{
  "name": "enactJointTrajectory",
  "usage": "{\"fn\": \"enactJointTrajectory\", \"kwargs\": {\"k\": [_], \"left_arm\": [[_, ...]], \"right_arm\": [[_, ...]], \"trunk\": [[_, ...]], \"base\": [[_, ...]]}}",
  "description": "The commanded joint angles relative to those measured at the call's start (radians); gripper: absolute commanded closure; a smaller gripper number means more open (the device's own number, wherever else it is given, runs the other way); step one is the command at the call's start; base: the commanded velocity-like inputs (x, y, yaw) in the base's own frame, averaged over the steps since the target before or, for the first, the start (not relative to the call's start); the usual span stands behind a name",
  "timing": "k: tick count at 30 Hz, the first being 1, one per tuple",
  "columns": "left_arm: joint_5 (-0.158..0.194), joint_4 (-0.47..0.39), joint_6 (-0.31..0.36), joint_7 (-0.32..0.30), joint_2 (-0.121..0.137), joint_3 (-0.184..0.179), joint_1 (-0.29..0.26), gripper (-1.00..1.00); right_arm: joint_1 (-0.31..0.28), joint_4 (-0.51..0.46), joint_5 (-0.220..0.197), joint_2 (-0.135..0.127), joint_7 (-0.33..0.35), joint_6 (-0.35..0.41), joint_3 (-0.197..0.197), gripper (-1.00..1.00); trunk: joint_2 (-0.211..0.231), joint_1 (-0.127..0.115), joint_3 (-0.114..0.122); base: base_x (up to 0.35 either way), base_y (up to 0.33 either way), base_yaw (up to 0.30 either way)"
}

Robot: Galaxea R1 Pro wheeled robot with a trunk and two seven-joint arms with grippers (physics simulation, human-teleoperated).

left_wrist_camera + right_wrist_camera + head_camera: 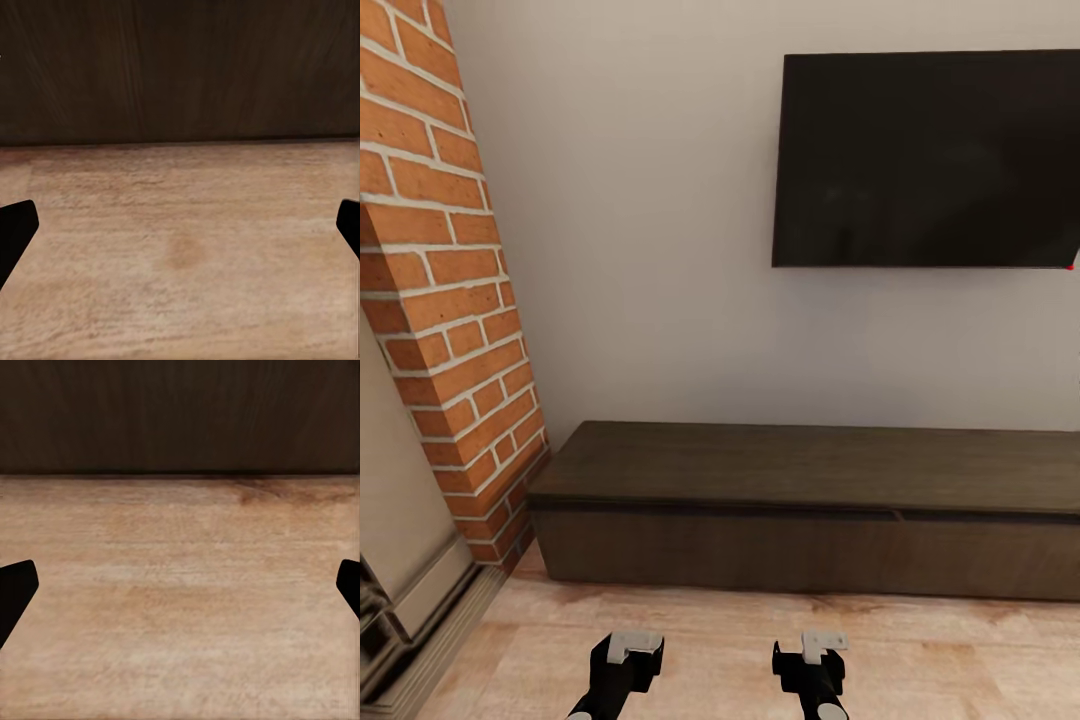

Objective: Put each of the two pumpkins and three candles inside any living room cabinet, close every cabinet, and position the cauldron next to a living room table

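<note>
Left hand (628, 660) and right hand (812, 655) both hang spread wide, empty, above the plank floor (720, 640). Just ahead of them stands one closed cabinet (800, 520).

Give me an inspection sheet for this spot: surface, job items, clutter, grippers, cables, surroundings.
Surface: light wood plank floor, bare ahead of the arms.
Job's things: cabinet against the wall, drawer fronts flush, top bare.
Clutter: nothing seen.
Grippers: left gripper and right gripper both open, empty, low over the floor.
Cables: nothing seen.
Surroundings: black TV on the wall, brick chimney at left.
</note>
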Motion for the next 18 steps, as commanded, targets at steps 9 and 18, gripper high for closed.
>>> {"fn": "enactJointTrajectory", "kwargs": {"k": [9,18], "left_arm": [[0.01,-0.007,0.001,0.009,-0.001,-0.007,-0.001,-1.0],[0.01,-0.055,0.062,0.013,0.0,-0.007,-0.001,-1.0]], "right_arm": [[-0.001,-0.002,-0.008,0.0,-0.005,-0.006,0.01,-1.0],[-0.001,-0.004,-0.009,0.001,-0.005,-0.006,0.01,-1.0]], "trunk": [[0.063,-0.035,0.027],[0.126,-0.069,0.056]], "base": [[0.0,0.0,0.0],[0.0,0.0,0.0]]}}
